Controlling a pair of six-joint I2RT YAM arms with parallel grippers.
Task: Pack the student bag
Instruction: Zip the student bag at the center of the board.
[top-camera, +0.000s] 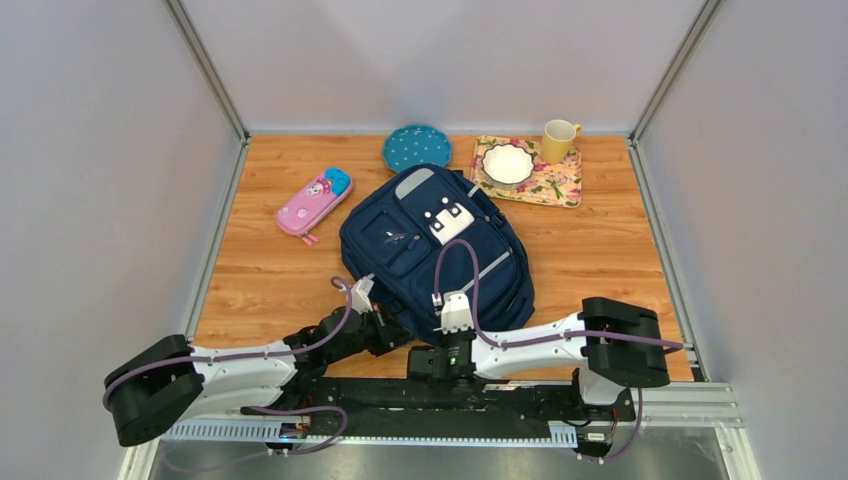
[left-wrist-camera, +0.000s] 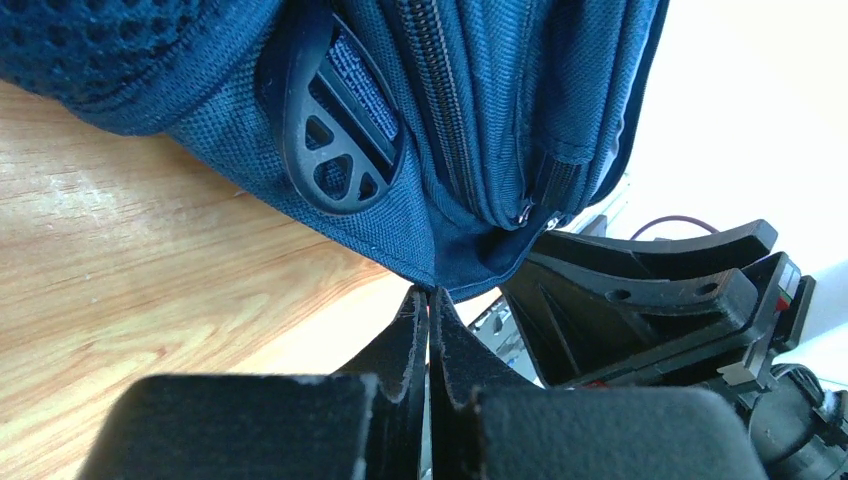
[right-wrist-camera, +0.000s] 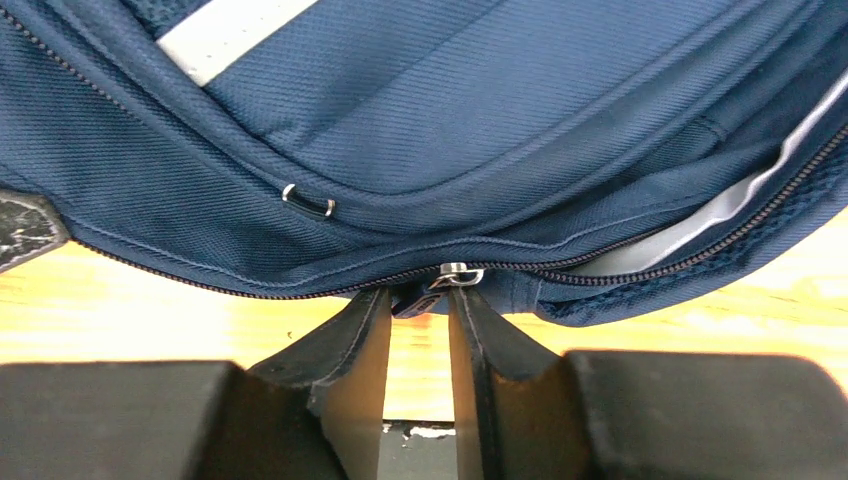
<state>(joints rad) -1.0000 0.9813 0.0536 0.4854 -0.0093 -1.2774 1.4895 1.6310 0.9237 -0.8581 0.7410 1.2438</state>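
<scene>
Both arms reach in from the near edge to the student bag (top-camera: 436, 250), lying flat mid-table. Left wrist view alone shows the left gripper (left-wrist-camera: 430, 300) pressed shut on the bag's bottom corner seam, beside a black strap buckle (left-wrist-camera: 335, 130). Right wrist view shows the right gripper (right-wrist-camera: 418, 300) narrowly parted at the zipper slider (right-wrist-camera: 455, 273); whether it grips the pull is unclear. Overhead, both fingertips are hidden.

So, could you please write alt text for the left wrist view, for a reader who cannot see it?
The left gripper, shut, pinches the bottom corner of a navy backpack that fills the top of the view. A black plastic strap buckle sits on the fabric, the wooden table lies to the left, and part of the other arm shows at right.
</scene>
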